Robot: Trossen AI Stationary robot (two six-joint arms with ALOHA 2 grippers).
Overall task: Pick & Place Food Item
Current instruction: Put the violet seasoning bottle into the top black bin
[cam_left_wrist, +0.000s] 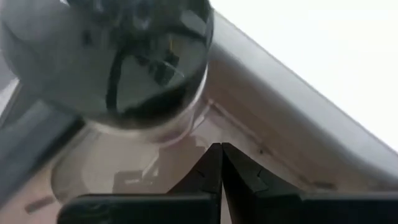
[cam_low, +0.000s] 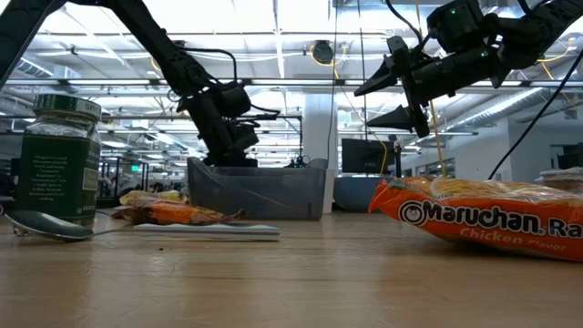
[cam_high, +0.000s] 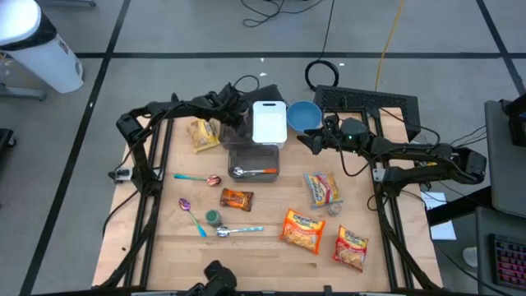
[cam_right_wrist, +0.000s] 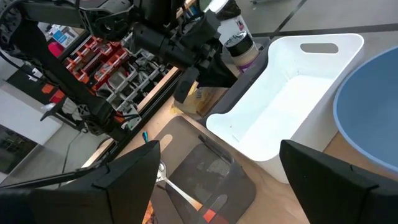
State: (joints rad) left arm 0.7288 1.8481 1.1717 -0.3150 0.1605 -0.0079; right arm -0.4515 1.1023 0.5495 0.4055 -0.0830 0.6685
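A jar's in the dark bin: my left gripper, jaws shut empty, sits by the white bin; right gripper hovers wide open, ramen packs untouched.

Grey tiled floor with dark seams, cables trailing behind the wooden table; bright ceiling lights across an open lab.

1. Left arm: dark, slender links with black cabling.
2. Right arm: matching dark, jointed links.
3. Left end effector: black angular fingers.
4. Right end effector: two broad dark fingers.
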